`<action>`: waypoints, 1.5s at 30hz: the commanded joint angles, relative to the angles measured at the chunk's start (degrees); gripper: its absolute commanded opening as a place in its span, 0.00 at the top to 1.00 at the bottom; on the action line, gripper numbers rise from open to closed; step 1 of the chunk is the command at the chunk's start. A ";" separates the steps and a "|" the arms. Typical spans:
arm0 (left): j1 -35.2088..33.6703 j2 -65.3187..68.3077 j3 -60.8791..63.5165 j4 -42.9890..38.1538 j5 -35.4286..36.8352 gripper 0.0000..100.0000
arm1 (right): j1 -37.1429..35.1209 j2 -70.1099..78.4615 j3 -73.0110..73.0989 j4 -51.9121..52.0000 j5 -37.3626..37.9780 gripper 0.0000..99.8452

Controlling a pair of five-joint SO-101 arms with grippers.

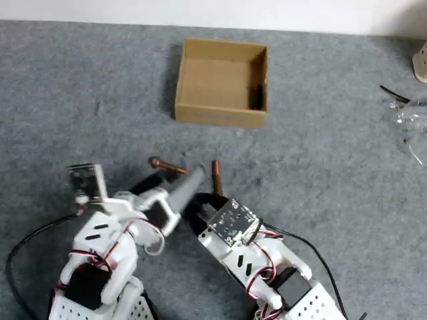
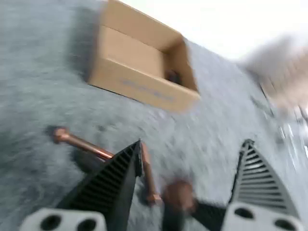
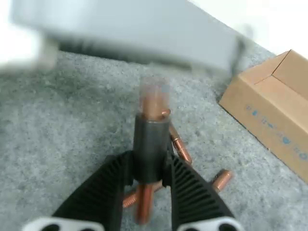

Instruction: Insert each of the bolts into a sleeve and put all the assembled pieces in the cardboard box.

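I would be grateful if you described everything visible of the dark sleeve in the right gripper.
The sleeve is a dark grey tube, metal by its look, clamped between the right gripper's black jaws. A copper bolt runs through it and sticks out at both ends. It is held over the grey carpet.

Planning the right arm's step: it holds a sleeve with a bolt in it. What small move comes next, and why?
Probably lift the right gripper and swing toward the cardboard box: the bolt already shows at both ends of the sleeve.
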 commanded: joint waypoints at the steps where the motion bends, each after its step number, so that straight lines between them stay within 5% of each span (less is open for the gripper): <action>1: -4.00 -0.92 -3.03 -1.23 2.11 0.71 | 1.19 -0.92 -0.57 -1.80 0.53 1.00; 9: -4.44 -0.84 -2.77 -1.23 1.49 0.71 | 1.27 -0.92 -0.57 -1.80 0.53 1.00; 14: -10.51 -0.75 -3.03 0.97 -17.05 0.73 | 4.26 -0.92 -0.66 -1.80 0.35 1.00; 21: -11.38 -0.66 -2.68 0.09 -26.90 0.98 | 6.73 -0.92 -0.66 -2.07 0.26 1.00; 24: -9.45 -0.66 -1.19 -0.09 -31.65 0.99 | 6.90 -0.92 -0.66 -2.07 0.26 1.00; 35: -9.01 -0.66 16.13 -24.44 -41.49 0.99 | 15.87 -0.92 7.25 -14.20 0.53 1.00; 45: -8.75 -0.57 17.98 -25.93 -43.34 0.99 | 23.25 -0.92 9.19 -14.46 0.53 1.00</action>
